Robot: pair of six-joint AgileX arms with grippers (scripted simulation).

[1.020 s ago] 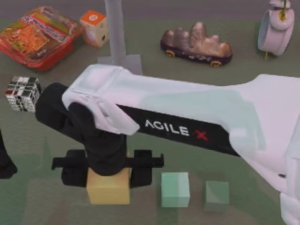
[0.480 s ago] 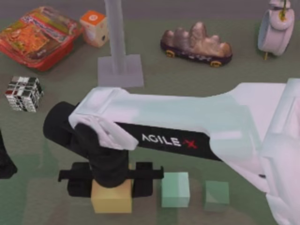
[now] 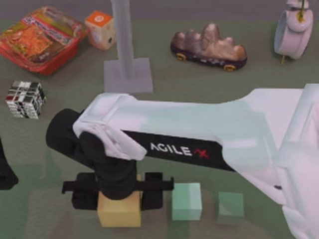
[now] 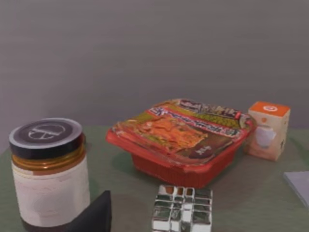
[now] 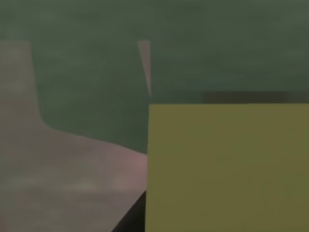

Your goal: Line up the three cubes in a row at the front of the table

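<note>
— Three plain matte cubes sit in a row along the front edge of the grey-green table [image 3: 199, 94]: the largest yellow cube [image 3: 118, 211] leftmost, the pale mint cube [image 3: 187, 201] beside it, the small dull green cube [image 3: 230, 207] furthest right. And the grippers?

— The right gripper [image 3: 117, 189] hangs directly over the yellow cube, its black fingers closed on it, one on each side of the cube along the row's line. In the right wrist view the yellow face [image 5: 227, 166] fills much of the picture.

— Which way do the cubes face?

— All three sit flat, edges roughly square to the table front, with gaps between them.

— The left arm?

— Parked at the left edge; only a dark part [image 3: 6, 174] shows. Further back lie a black-and-white chequered puzzle cube [image 3: 25, 99] and a red food tray [image 3: 40, 37].
</note>
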